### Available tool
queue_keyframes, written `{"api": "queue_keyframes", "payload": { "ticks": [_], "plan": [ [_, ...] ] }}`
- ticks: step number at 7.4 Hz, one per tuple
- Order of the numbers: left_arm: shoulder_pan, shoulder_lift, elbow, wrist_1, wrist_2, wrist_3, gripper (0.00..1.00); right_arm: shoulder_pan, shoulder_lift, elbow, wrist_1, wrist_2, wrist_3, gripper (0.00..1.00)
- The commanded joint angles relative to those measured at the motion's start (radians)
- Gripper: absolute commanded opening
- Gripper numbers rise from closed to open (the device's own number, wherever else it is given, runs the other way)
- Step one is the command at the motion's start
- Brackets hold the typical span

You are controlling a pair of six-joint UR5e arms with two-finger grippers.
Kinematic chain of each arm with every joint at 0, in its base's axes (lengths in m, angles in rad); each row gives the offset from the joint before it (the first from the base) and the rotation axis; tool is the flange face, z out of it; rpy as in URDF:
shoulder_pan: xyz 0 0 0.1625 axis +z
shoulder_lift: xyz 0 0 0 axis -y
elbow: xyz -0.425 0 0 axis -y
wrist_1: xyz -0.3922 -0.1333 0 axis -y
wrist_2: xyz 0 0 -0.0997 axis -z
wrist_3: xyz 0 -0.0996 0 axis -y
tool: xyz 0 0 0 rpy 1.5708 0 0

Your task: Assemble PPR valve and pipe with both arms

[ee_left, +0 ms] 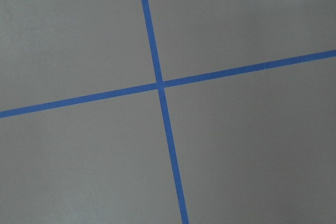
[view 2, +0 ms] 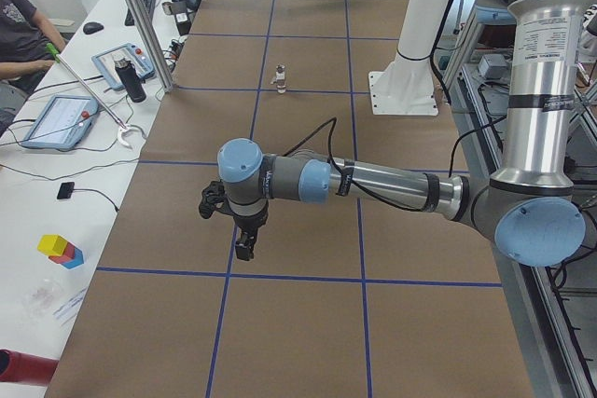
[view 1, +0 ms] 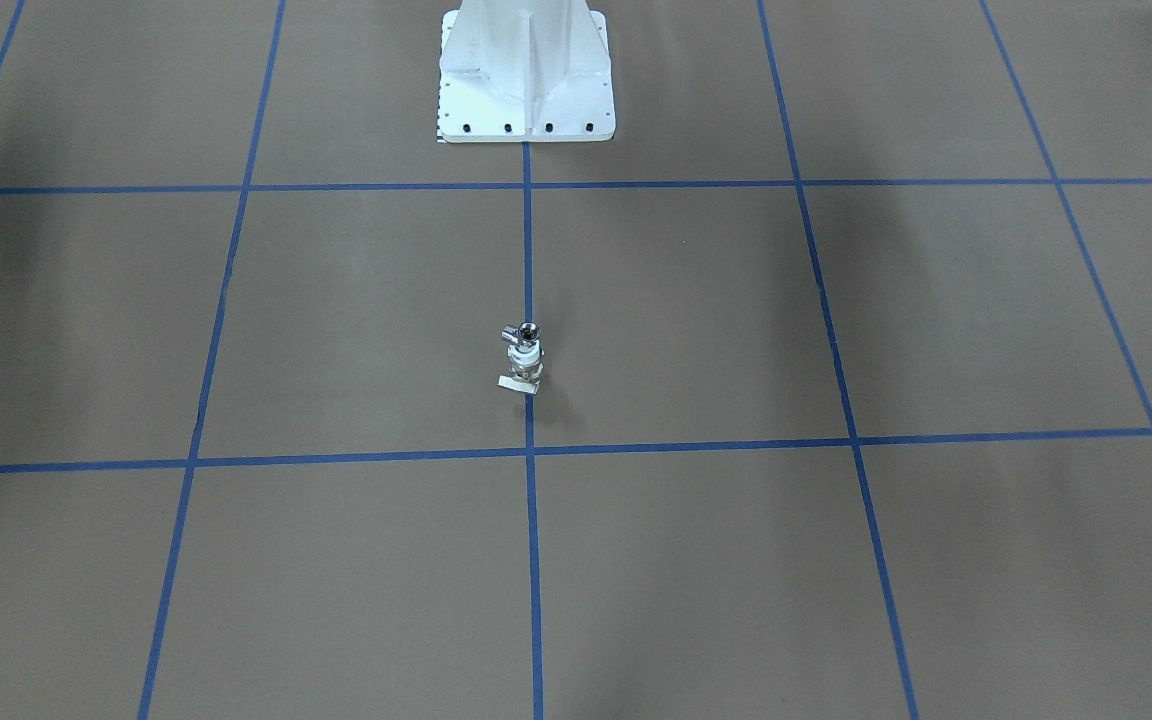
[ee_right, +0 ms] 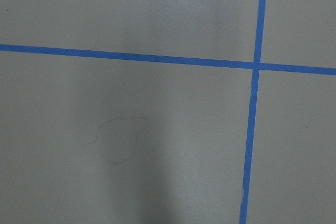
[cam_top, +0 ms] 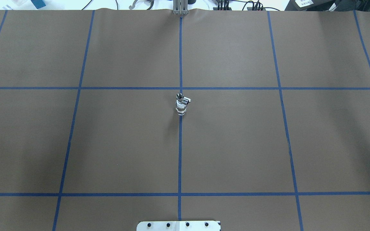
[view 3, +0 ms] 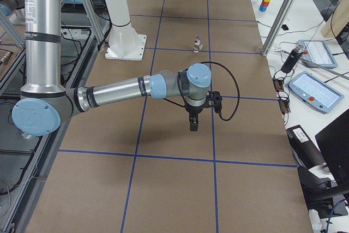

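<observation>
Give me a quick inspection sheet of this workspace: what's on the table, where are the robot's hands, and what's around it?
surface: brown table marked with a blue tape grid.
job's things: the pipe sits on top of the PPR valve, upright on the centre tape line; how firmly they are joined cannot be told.
clutter: nothing seen on the table.
hands: the left hand and right hand hang over bare table, away from the parts; open or shut cannot be told.
cables: a black cable loops beside the right hand.
surroundings: a seated person, tablets and coloured blocks at the side bench.
</observation>
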Motion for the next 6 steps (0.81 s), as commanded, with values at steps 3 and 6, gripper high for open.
{"api": "queue_keyframes", "payload": {
  "ticks": [3,6],
  "plan": [
    [-0.001,0.002,-0.020,-0.003,-0.003,-0.005,1.00,-0.002,0.002,0.000,0.000,0.006,0.001,1.00],
    [-0.001,0.002,-0.030,-0.003,-0.006,-0.005,1.00,-0.003,0.003,0.005,0.000,0.006,0.002,1.00]
  ]
}}
